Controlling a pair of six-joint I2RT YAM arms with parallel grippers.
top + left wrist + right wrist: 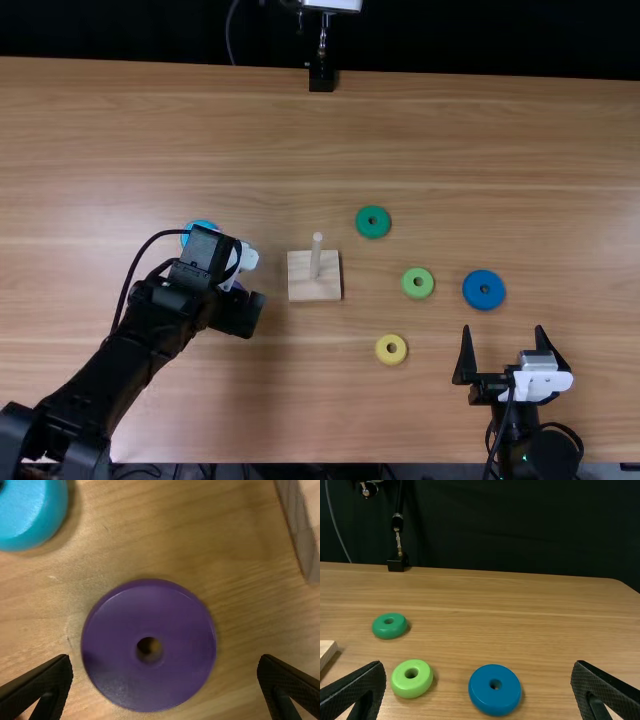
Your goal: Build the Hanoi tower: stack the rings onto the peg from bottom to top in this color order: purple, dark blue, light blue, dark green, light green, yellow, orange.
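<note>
My left gripper [238, 312] hangs over the purple ring [238, 286], mostly covering it. In the left wrist view the gripper [165, 661] is open, the purple ring [115, 650] flat on the table between its spread fingers. The light blue ring [199, 228] lies just beyond. At the centre, the wooden base [314, 280] holds a bare upright peg [316, 255]. To its right lie the dark green ring [365, 228], light green ring [410, 289], yellow ring [383, 352] and dark blue ring [473, 294]. My right gripper [503, 332] is open near the front edge; its wrist view shows the gripper [478, 666] empty.
A black stand [321, 78] with a cable stands at the far edge of the table [480, 140]. The left arm [120, 360] stretches across the table's near left part, with a loose cable arching above it.
</note>
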